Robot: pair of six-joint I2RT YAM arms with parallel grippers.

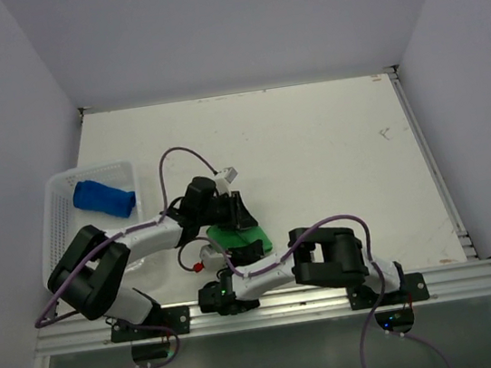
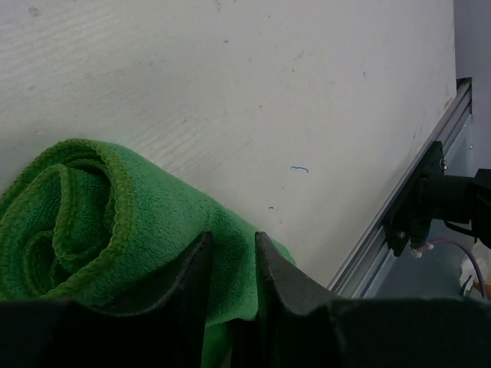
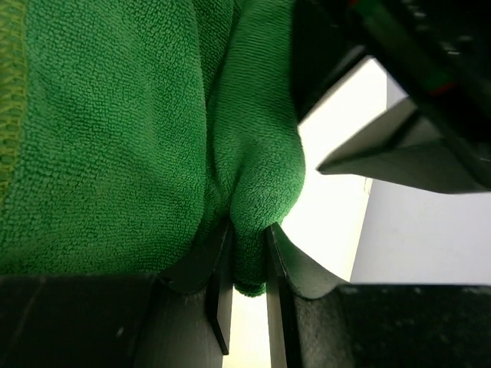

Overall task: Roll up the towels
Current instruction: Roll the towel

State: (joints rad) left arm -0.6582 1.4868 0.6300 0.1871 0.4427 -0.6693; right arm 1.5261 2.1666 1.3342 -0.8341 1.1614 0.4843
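Observation:
The green towel lies near the table's front edge, between the two arms. In the left wrist view the green towel shows a rolled spiral end on the left. My left gripper has cloth filling the narrow gap between its fingers, and it meets the towel from the far side. My right gripper pinches a thick fold of the green towel and reaches it from the near side. The blue towel lies rolled up in the white basket.
The basket stands at the table's left edge beside the left arm. A metal rail runs along the near edge under both arm bases. Walls close in the left, right and far sides of the white table.

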